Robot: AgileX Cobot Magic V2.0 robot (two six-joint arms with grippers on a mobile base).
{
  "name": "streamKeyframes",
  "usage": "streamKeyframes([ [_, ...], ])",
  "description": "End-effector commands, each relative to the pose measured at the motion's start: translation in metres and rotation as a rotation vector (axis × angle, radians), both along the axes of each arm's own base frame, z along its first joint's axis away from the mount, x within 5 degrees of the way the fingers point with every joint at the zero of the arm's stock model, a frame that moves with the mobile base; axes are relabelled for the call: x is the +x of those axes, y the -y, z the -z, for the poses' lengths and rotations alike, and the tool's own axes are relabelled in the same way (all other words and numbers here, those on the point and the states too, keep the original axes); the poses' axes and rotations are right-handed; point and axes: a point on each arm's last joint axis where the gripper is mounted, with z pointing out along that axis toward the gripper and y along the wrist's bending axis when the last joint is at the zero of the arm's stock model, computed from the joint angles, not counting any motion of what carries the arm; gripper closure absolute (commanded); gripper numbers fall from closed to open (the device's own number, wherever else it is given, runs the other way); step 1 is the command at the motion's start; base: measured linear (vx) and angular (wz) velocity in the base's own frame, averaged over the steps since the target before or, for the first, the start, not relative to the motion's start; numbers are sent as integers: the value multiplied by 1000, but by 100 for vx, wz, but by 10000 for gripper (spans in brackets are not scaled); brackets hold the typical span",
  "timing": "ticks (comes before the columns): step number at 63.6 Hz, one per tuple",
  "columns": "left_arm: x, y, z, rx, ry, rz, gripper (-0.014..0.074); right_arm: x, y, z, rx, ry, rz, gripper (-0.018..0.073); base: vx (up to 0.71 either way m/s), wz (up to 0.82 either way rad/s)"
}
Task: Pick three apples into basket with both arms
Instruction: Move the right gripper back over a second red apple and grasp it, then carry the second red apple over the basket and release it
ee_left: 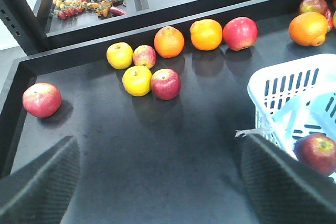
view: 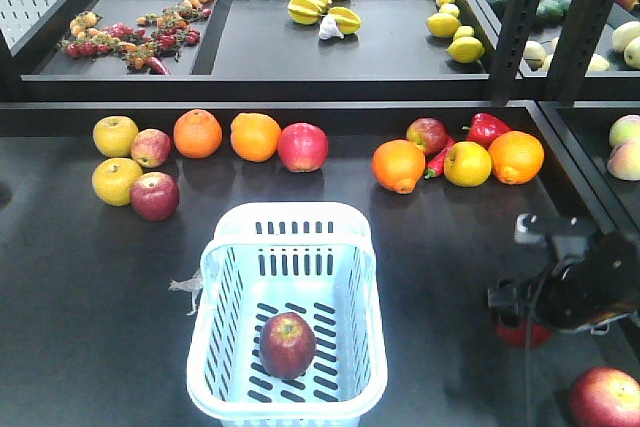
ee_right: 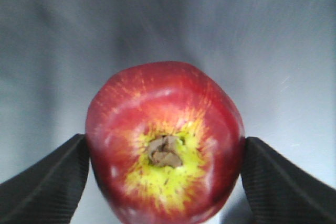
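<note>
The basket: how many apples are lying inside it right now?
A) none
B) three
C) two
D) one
D: the front view shows a single red apple on the slotted floor of the basket, while the right gripper is closed around another apple that is not in the basket.

- No text, label, brand, number or sign could be read in any of the three views.
- The apples, oranges and basket [view: 288, 319] bore no stickers or print.
- The black tabletop [view: 80, 327] and the shelves carried no markings.
</note>
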Motion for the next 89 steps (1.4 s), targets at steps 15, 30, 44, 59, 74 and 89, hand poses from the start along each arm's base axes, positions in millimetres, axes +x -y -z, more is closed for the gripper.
streamKeyframes([
  [15, 2, 1, -11, -15, 79, 11, 4, -35, -45, -101, 47, 194, -181, 236, 0, 0],
  [30, 2, 1, -11, -15, 79, 11, 4, -83, -102, -141, 125, 265, -416, 236, 0, 0],
  [44, 2, 1, -11, -15, 79, 11, 4, -115, -152, -157, 213, 372, -621, 236, 0, 0],
  [59, 2, 1, -11, -15, 79, 11, 4, -114, -192, -139, 252, 424, -702, 234, 0, 0],
  [74, 2, 1, -11, -15, 79, 11, 4, -97, -207, -113, 250, 428, -668, 149, 0, 0],
  [89, 2, 1, -11, -15, 79, 11, 4, -92, -211, -110, 258, 468, -659, -36, 0, 0],
])
